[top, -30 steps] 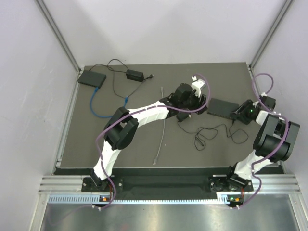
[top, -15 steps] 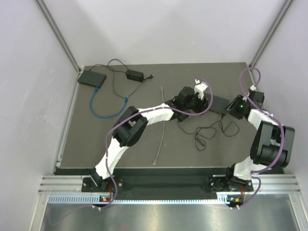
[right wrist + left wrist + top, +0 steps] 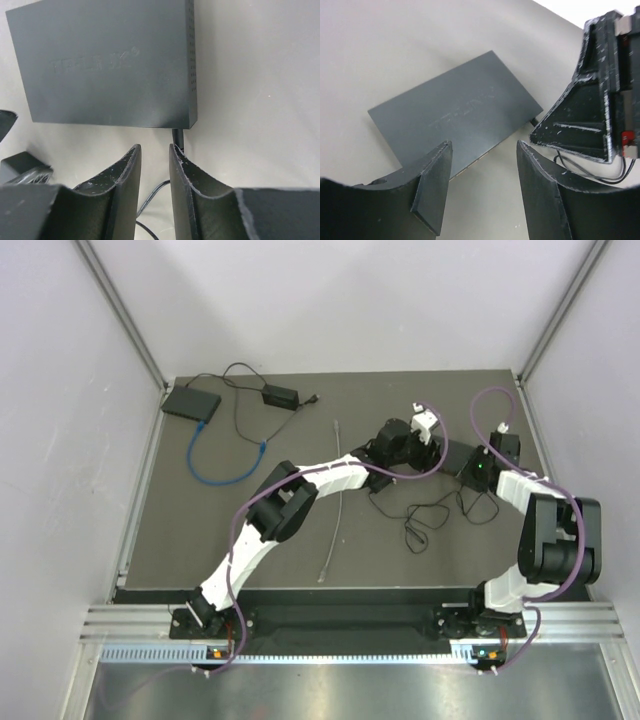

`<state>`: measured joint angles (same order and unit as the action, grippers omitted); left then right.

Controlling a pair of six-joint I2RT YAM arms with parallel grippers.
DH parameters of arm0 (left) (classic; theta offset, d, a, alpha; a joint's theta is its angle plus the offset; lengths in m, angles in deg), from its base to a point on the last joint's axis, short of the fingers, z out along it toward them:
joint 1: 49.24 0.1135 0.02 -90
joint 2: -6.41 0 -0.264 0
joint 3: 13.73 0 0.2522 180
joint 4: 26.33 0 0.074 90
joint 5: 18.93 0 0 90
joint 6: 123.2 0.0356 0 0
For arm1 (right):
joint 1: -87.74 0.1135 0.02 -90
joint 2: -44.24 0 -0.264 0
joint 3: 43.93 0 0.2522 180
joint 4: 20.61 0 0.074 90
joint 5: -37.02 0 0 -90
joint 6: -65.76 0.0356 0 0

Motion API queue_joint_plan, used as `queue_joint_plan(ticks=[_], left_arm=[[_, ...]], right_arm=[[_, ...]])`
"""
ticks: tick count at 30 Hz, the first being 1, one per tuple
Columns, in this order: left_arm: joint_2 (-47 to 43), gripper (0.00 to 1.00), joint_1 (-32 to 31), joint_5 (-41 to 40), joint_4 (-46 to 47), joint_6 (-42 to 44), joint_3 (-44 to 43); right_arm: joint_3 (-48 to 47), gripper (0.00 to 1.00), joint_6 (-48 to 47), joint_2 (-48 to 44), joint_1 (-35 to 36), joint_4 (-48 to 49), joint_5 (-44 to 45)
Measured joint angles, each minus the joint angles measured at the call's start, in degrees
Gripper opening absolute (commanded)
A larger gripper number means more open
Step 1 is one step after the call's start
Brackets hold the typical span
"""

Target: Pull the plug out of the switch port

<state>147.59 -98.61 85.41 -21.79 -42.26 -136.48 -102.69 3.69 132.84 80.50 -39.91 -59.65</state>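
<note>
Where the small black plug (image 3: 177, 136) enters the dark grey, flat, rectangular switch box (image 3: 110, 65), at the right end of its near edge in the right wrist view, the right tool (image 3: 154, 147) sits just behind it. Its jaws stand a narrow gap apart and grip nothing. The plug lies just ahead of the right-hand fingertip, seated in the port. A thin black cable (image 3: 151, 192) shows low down between the fingers. The left tool (image 3: 484, 150) hangs over the opposite edge of the switch box, its jaws wide apart and holding nothing. The switch box lies flat on the dark grey desk (image 3: 200, 530), between the two tools.
</note>
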Motion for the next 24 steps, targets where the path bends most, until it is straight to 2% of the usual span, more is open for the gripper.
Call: queue_joint_plan(ticks=[16, 24], left_arm=[[4.72, 0.60, 0.04, 3.72, 2.25, -2.67, -5.84], [8.41, 0.59, 0.22, 4.57, 2.49, -7.43, -9.55]], right_arm=[[0.94, 0.29, -0.87, -4.96, 0.33, -0.68, 4.48], [0.74, 0.30, -1.42, -2.67, 0.33, -1.16, 5.49]])
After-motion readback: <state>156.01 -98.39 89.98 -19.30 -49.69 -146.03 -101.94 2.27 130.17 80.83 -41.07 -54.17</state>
